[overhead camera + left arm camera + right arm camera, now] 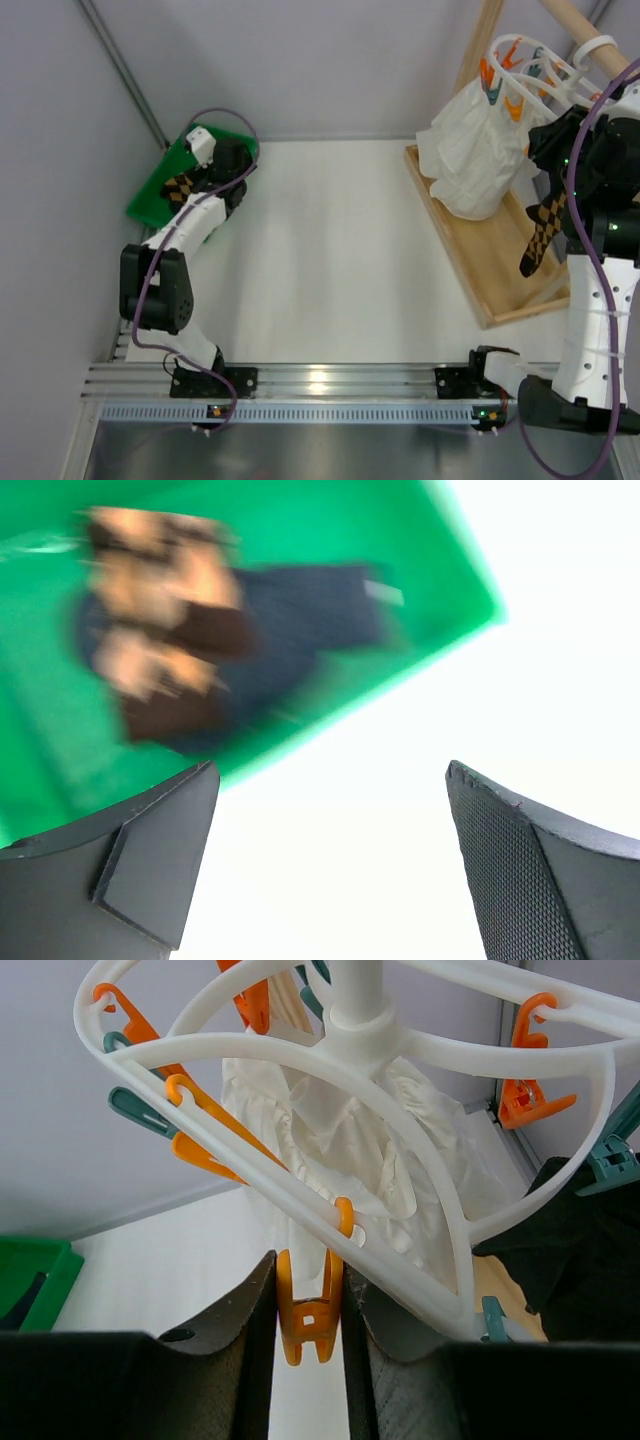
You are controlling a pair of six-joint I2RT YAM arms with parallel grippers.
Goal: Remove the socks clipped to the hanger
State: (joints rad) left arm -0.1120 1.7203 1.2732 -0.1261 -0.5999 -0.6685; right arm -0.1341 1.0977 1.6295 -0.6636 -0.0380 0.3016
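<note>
Aluminium rail (330, 380) runs along the near edge, seen from above. Far left, the left gripper (205, 150) hangs over a green tray (145, 205) with an argyle sock (180, 187) and a dark blue sock lying in it. Far right, the hanger (530, 70) hangs off a wooden rack (480, 270), with a white cloth (475, 160) bunched under it. A hanging sock (542, 235), argyle too, dangles beside the right arm; which clip has it I cannot tell. Left wrist view: the claw's fingers (150, 860) stand wide apart with nothing between them, and the tray and its socks lie blurred below, the socks flat and limp. Right wrist view: the right gripper (308, 1310) has its jaws drawn narrow onto an orange clip (310, 1325) hanging from the hanger's ring. A dark sock (570, 1250) hangs at the right edge by a teal clip (610, 1160). Judgement: the socks are light, soft and floppy, with nothing to break. The hanger is thin plastic on a hook and likely to sway or tilt under a pull. Best hold looks to be the clip's tail, squeezed to free the cloth, or the sock just under its clip, drawn straight down.
</note>
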